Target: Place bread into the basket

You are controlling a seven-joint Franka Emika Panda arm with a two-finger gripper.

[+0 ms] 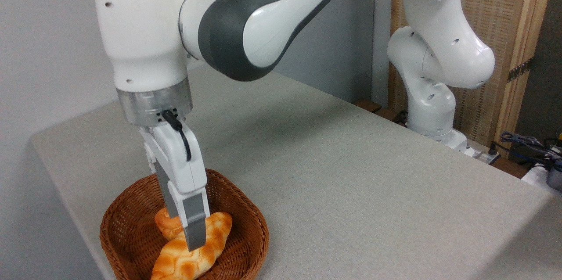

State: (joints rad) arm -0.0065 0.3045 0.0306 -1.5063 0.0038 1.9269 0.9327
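Shallow reddish-brown woven wicker basket [127,227] sits at table's front-left corner. Inside it: long golden-orange braided loaf [193,253] w/ pale edges, lying diagonally, near tip toward front rim; part of another orange bready piece [166,224] behind it. White/grey two-finger gripper [191,238] points down over loaf; jaws open. Grey cloth-covered table [351,174] runs right.

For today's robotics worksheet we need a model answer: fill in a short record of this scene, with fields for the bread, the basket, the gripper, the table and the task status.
bread: braided golden loaf lying slanted inside the basket
basket: reddish-brown wicker, at the table's near left corner
gripper: pointing down over the loaf; grey finger in front of it; jaws open; whether it grips cannot be told
table: grey cloth surface, nothing else seen on it
task status: bread is in the basket; arm not withdrawn
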